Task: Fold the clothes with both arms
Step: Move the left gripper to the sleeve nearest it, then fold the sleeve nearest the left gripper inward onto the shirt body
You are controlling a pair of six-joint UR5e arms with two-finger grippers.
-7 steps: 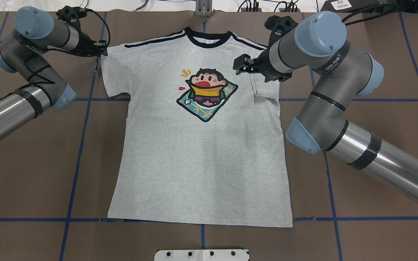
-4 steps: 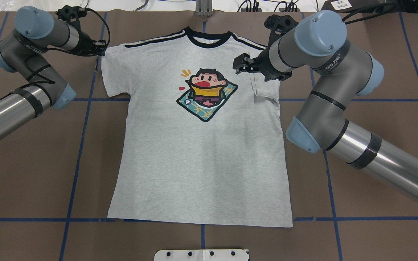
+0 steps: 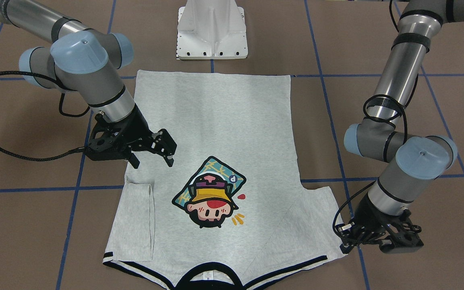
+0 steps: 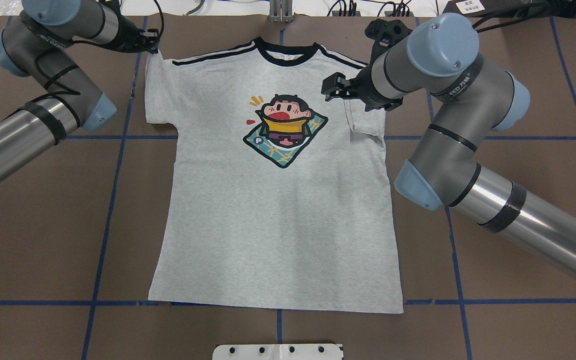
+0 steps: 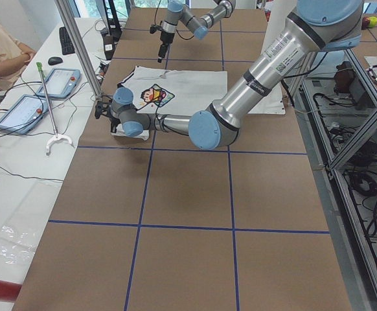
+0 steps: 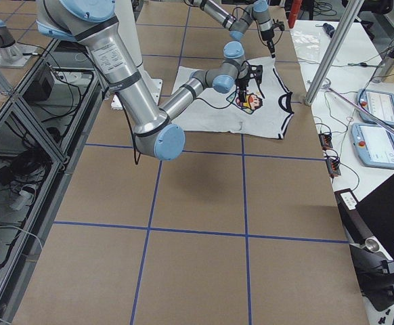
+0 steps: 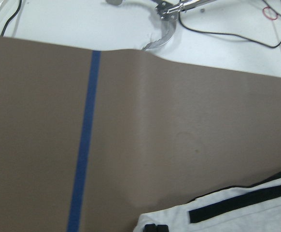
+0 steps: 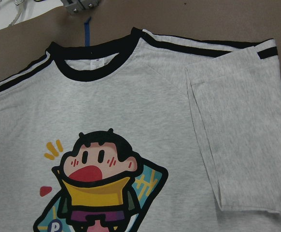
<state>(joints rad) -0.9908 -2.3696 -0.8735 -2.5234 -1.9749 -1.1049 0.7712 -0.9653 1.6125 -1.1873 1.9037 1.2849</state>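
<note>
T-shirt (image 4: 278, 225): lying flat, print up, mid-table (image 4: 43, 225); collar pointing to 12 o'clock in overhead view.
R sleeve (image 4: 365, 122): lying folded inward over body, approx 2 o'clock.
L gripper (image 3: 342, 237): pinching L sleeve tip (image 4: 152, 52), 10 o'clock.
R gripper (image 3: 152, 159): hovering w/ fingers spread apart, near folded sleeve, 2 o'clock.

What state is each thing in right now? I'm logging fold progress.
T-shirt, lying flat, print up.
Sleeve on robot's right, folded in over the front.
Sleeve on robot's left, spread out, corner pinched.
Left gripper, shut on that sleeve corner.
Right gripper, open, empty, over the T-shirt.
</note>
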